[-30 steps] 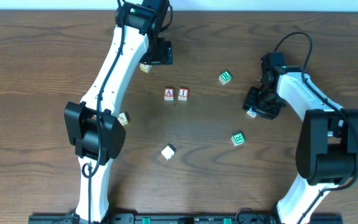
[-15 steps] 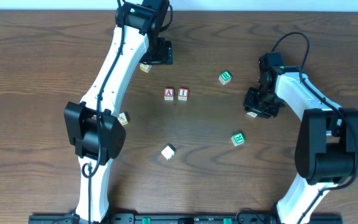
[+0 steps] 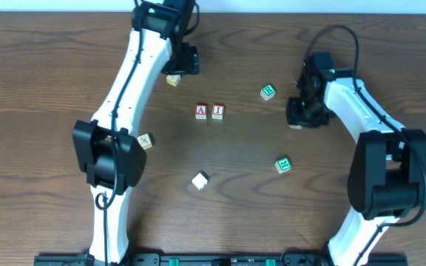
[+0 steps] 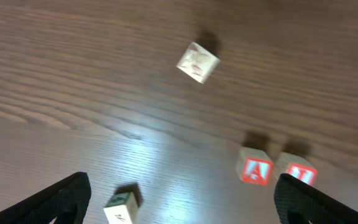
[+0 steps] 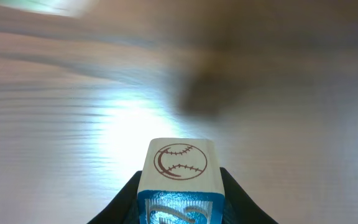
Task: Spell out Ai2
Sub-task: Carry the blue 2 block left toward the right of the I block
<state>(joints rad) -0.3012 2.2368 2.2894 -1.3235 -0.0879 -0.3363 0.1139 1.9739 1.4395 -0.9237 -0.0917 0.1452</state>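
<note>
2 block [image 5: 179, 163]: clamped in the right gripper [image 5: 180, 208]. A baseball drawing is on the face toward the wrist camera. The blue face below it is cut off by the frame edge, so its figure cannot be read.
2 block's place: on the right part of the table [image 3: 50, 89], well apart from the lettered pair. Whether it touches the wood cannot be told, and the tabletop behind it is blurred.
A block [image 3: 201, 111]: near the table's middle, red letter up, on the left of the pair.
I block [image 3: 218, 111]: just beside the A block on its right, in one row with it.
Right gripper: fingers pressed against both sides of the 2 block.
Left gripper [image 4: 180, 185]: fingers spread wide with nothing between them, near the far edge, up and left of the pair.
Yellow-marked cubes: one [image 3: 173, 80] near the left gripper, another [image 3: 146, 141] beside the left arm.
Green-marked cubes: one [image 3: 268, 91] roughly between the pair and the right gripper, one [image 3: 283, 164] nearer the front.
White cube [image 3: 200, 180]: in front of the pair, tilted.
</note>
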